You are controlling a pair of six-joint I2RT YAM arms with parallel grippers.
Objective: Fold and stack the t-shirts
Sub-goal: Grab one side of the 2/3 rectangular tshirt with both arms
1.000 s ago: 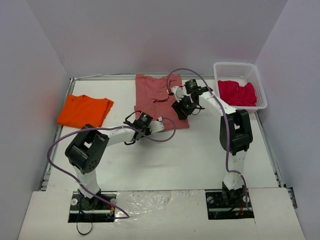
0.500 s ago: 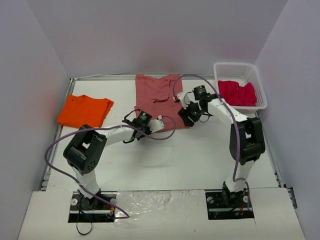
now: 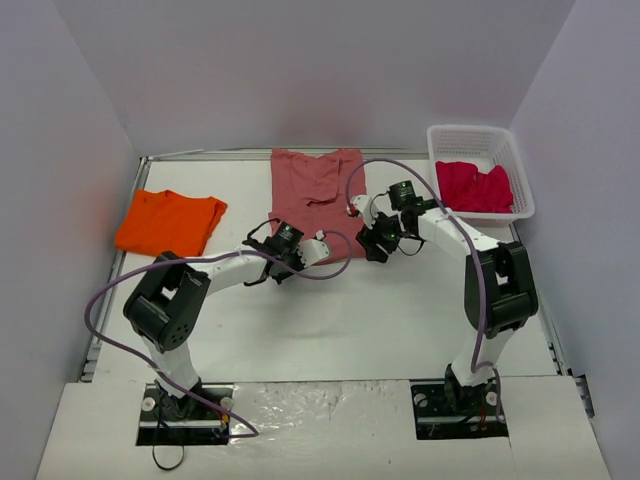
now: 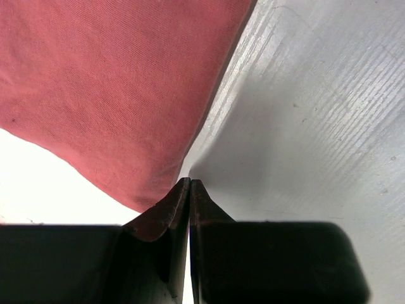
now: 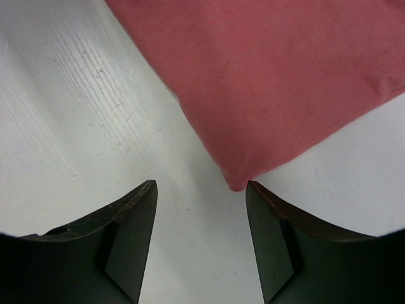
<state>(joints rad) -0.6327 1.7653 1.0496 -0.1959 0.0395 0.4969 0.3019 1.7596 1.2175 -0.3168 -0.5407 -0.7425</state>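
Though faintly scuffed, white table (image 3: 380, 300) (walls (image 3: 300, 70) perhaps lilac).

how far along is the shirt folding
Done: orange tee lies folded at left. In hand: brick-red tee spread out, left hand shut beside one near corner, right hand open around the other. Left: fold it, then the crimson tee in the basket, then stack.

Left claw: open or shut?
Shut. The left claw is empty beside a corner of the red shirt; the corner lies to the left of its touching fingertips.
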